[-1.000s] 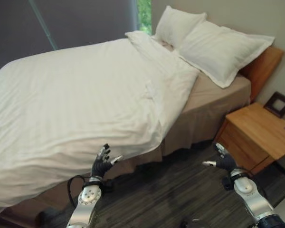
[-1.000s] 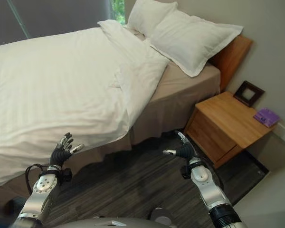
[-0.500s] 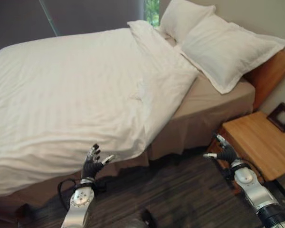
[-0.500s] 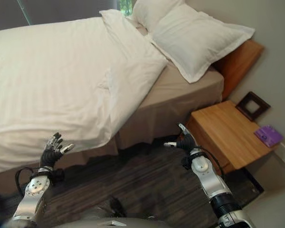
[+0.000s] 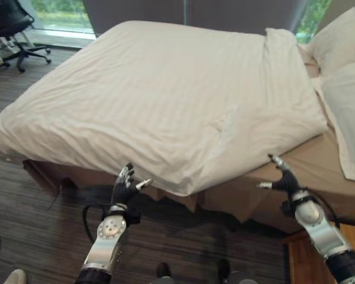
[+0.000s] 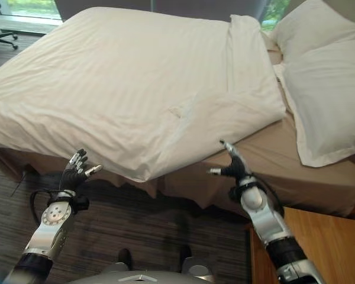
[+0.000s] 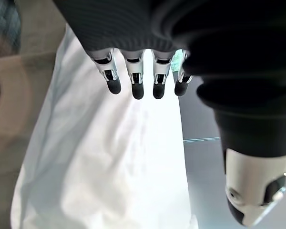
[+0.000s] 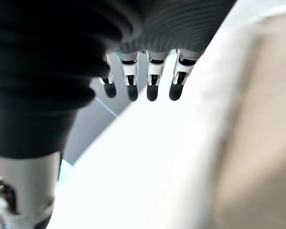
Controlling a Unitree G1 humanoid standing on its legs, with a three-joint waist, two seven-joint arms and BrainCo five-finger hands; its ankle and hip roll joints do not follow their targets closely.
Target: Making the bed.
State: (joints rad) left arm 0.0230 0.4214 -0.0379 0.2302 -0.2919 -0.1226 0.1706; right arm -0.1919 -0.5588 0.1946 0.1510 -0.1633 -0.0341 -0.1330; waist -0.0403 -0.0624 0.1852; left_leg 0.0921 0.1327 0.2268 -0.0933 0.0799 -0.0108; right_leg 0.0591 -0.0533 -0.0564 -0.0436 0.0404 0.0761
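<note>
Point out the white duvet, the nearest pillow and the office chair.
white duvet [image 5: 165, 89], left eye view, middle.
nearest pillow [image 6: 325, 100], right eye view, centre.
office chair [image 5: 15, 23], left eye view, seat.

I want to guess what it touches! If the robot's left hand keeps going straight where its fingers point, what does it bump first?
Probably the white blanket. The left hand is open, fingers aimed at its hanging edge. Depth is hard to judge.

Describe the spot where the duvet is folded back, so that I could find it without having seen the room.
Start at the bed, with its white duvet spread over most of it. Follow the near edge toward the pillows: there the duvet's corner lies pulled up slantwise, and the tan sheet shows beside it. It is a rumpled, creased patch on the cover, just above the right hand.
</note>
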